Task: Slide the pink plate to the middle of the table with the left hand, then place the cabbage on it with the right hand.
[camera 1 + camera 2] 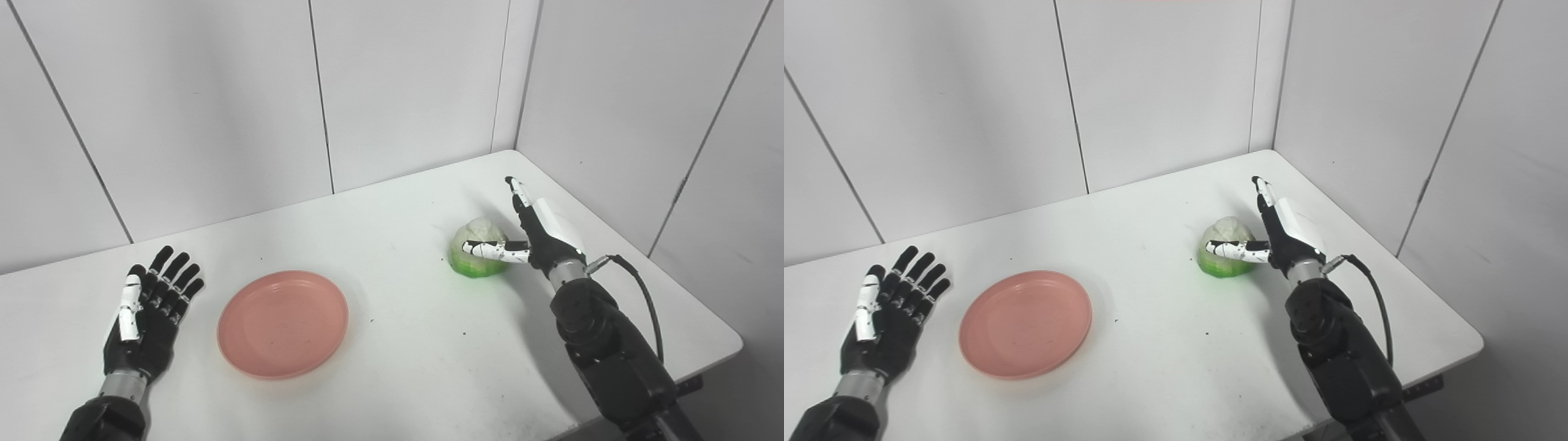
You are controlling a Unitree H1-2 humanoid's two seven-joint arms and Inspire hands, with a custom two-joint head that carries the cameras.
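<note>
The pink plate (283,323) lies flat on the white table (398,361), left of the middle. My left hand (150,312) rests palm up just left of the plate, fingers spread, open and holding nothing. The cabbage (478,248), pale on top and green below, sits to the right near the back. My right hand (534,229) stands beside the cabbage on its right, open, with the thumb reaching across the cabbage's front and the fingers pointing up and away. It does not hold the cabbage.
White panel walls (398,92) close the table at the back and right. The table's right front corner (732,346) lies close to my right forearm. A black cable (643,294) loops off the right wrist.
</note>
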